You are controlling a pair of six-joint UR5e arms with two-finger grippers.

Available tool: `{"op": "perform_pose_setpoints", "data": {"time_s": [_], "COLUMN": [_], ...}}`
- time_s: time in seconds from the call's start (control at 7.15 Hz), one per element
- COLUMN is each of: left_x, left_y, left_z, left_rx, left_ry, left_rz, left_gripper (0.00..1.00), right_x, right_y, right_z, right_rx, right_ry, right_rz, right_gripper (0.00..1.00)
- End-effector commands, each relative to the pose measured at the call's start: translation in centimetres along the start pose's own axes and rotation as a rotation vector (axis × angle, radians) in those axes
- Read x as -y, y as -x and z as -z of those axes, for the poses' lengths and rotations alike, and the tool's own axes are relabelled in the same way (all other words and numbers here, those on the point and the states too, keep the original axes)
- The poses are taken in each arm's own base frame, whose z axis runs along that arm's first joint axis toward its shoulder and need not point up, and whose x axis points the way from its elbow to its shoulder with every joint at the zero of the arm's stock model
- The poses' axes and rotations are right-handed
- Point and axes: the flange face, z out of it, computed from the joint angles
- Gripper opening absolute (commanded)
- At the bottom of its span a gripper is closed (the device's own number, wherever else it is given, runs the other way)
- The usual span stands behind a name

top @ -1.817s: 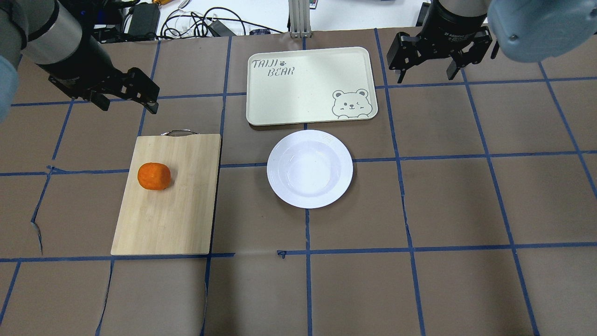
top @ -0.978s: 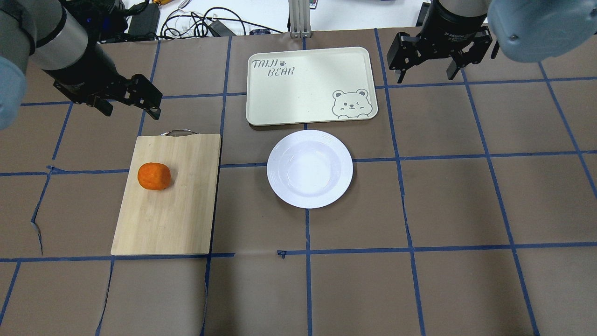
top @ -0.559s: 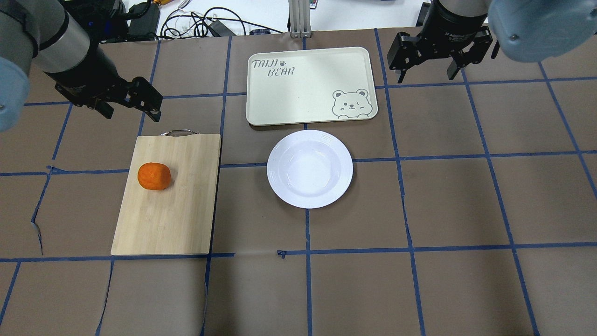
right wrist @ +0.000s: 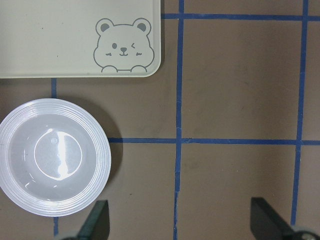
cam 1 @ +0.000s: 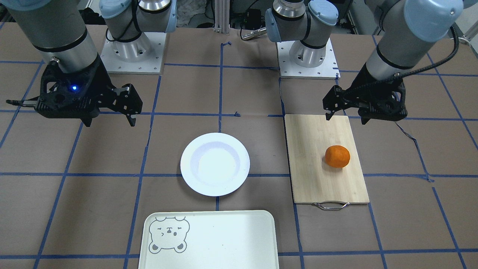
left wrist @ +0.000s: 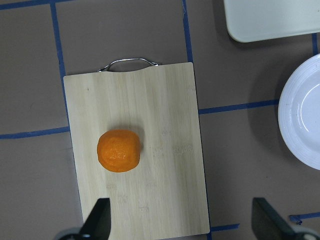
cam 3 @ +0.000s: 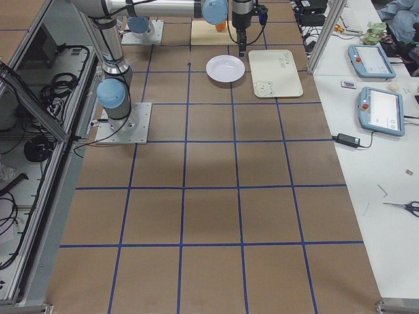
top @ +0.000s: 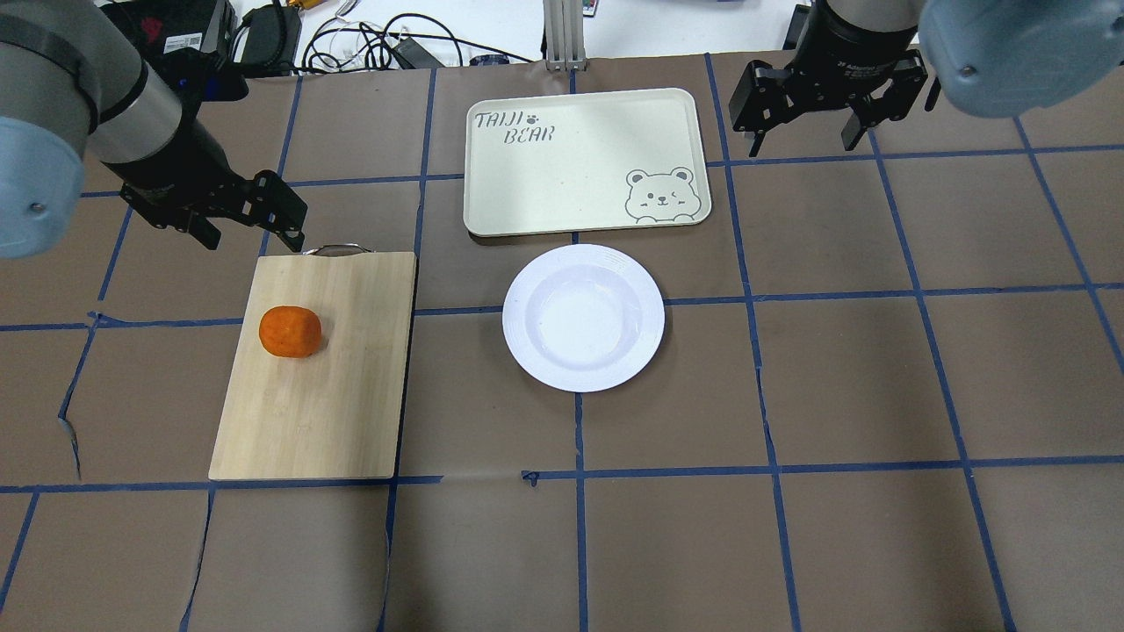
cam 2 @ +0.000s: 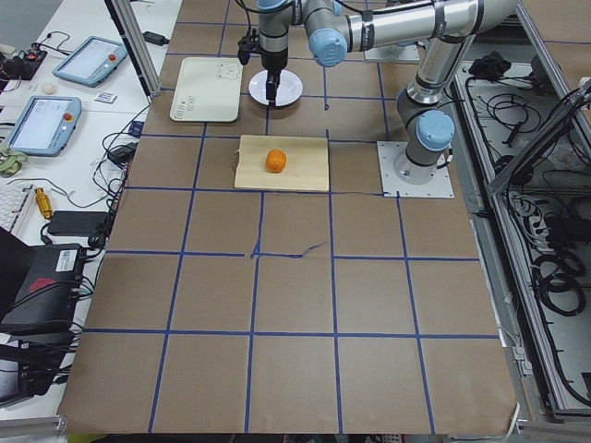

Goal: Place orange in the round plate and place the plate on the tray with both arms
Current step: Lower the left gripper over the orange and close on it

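Observation:
The orange (top: pixel 291 332) (cam 1: pixel 337 156) (left wrist: pixel 119 150) lies on a bamboo cutting board. The round plate (top: pixel 583 318) (cam 1: pixel 214 164) (right wrist: pixel 52 171) sits empty at the table's middle. Just beyond it lies the tray (top: pixel 584 162) (cam 1: pixel 209 241) (right wrist: pixel 75 37), also empty, with its bear face near the plate. My left gripper (top: pixel 255 230) (cam 1: pixel 345 118) (left wrist: pixel 182 222) hangs open above the board, short of the orange. My right gripper (top: pixel 801 140) (cam 1: pixel 110 123) (right wrist: pixel 181 222) is open and holds nothing, up beside the tray's right edge.
The bamboo cutting board (top: pixel 316 386) (cam 1: pixel 321 164) with a metal handle (top: pixel 334 250) lies left of the plate. Cables (top: pixel 369 44) crowd the far table edge. The arms' bases (cam 1: pixel 132 48) stand on the robot's side. Brown paper with blue tape lines covers the table.
My left gripper has moved nearer to the cutting board, still open. The right gripper, orange, plate and tray have stayed put.

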Motion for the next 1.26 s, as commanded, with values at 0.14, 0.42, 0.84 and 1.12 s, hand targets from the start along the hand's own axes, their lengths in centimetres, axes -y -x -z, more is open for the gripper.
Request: {"op": "perform_pose_setpoints", "data": {"time_s": [0.14,0.42,0.84,1.12], "left_x": [-0.3,0.0,1.1,2.1], "left_y": [6.1,6.4,6.9,7.3], "left_z": [-6.2,-9.6,-12.4,-14.6], "left_rx": [-0.030,-0.032,-0.040,-0.044], "left_ry": [0.117,0.129,0.151,0.161], "left_rz": [0.110,0.110,0.115,0.116], "left_gripper": [1.00,1.00,1.00,1.00], "right_x": [0.0,0.0,0.0,0.0], "right_y": [0.0,-0.1,-0.1,-0.3], "right_z": [-0.1,-0.3,-0.3,-0.3], "right_rx": [0.000,-0.002,-0.002,-0.001], "right_ry": [0.002,0.003,0.000,0.002], "right_rz": [0.003,0.002,0.000,-0.005], "right_gripper": [1.00,1.00,1.00,1.00]}}
